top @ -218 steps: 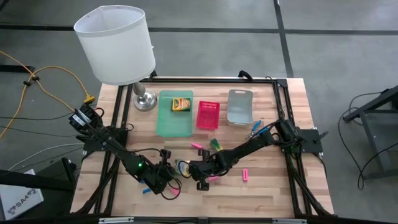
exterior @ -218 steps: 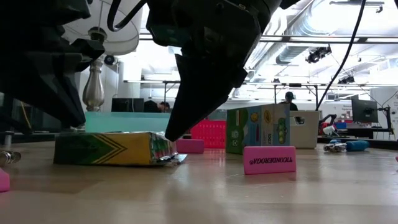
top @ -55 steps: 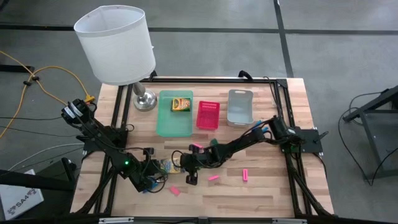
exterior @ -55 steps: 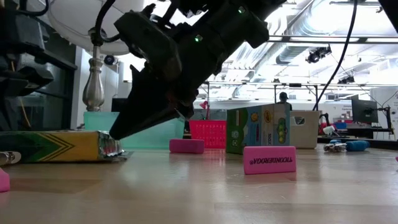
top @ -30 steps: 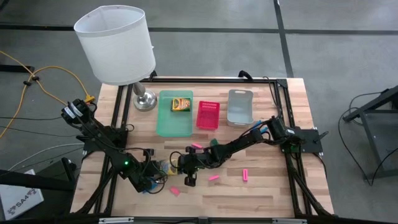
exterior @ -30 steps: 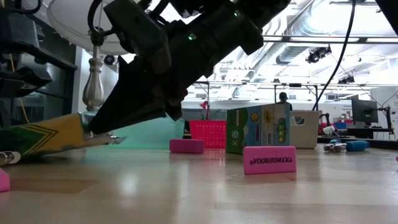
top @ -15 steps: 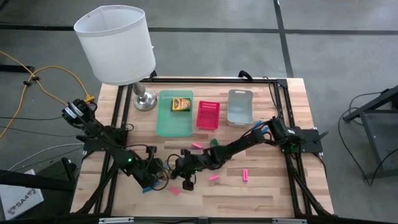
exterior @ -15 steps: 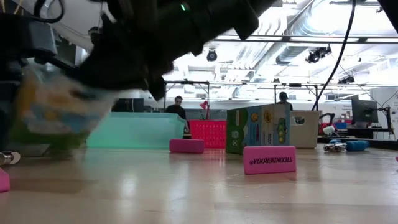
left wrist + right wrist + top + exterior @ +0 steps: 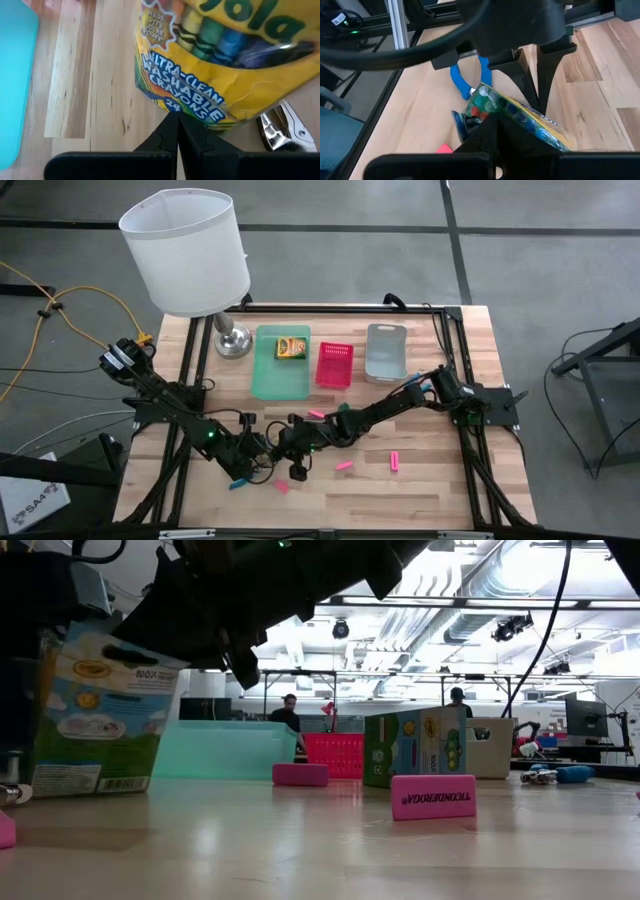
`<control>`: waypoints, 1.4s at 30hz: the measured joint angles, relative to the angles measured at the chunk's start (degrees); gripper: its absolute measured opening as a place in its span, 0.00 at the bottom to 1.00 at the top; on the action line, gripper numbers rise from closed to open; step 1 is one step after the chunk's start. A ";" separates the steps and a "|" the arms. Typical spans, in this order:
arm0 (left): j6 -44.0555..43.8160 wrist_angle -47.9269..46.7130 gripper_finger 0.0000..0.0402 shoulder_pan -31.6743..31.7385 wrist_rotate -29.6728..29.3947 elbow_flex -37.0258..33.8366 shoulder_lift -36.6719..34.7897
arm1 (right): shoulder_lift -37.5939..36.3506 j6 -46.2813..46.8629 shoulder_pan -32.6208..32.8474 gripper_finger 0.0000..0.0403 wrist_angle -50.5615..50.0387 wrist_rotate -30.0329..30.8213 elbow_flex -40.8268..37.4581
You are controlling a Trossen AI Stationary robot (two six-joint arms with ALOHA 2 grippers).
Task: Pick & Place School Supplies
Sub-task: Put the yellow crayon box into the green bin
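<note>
Both jaws are pressed together, the left pinching nothing. The left gripper and the right gripper meet at about seven o'clock on the tabletop, on either side of a crayon box that stands upright there, tilted slightly; the left gripper's tips touch the box's printed face, and the right one's tips are at its top edge, though whether they press or pinch it is hard to tell. Blue-handled scissors lie just beside that box. A second crayon box lies in the green tray at eleven o'clock. A third stands upright near the centre. Pink erasers lie scattered across the near half, one at six o'clock close to the grippers.
</note>
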 joint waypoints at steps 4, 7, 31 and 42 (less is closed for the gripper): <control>0.43 -0.07 0.00 -0.02 0.11 0.02 0.00 | 0.00 0.02 -0.33 0.01 -0.04 0.00 0.00; 0.43 -0.26 0.00 -0.02 0.13 0.02 0.00 | 0.00 0.02 -0.57 0.01 -0.03 -0.01 0.00; -1.70 -10.35 0.00 -3.04 -5.88 0.22 -11.66 | 0.37 0.67 -3.54 0.01 -3.68 0.30 1.70; -8.09 -16.14 0.00 -3.15 -2.66 0.13 -11.76 | 0.37 11.63 -3.43 0.01 -10.56 -5.35 1.70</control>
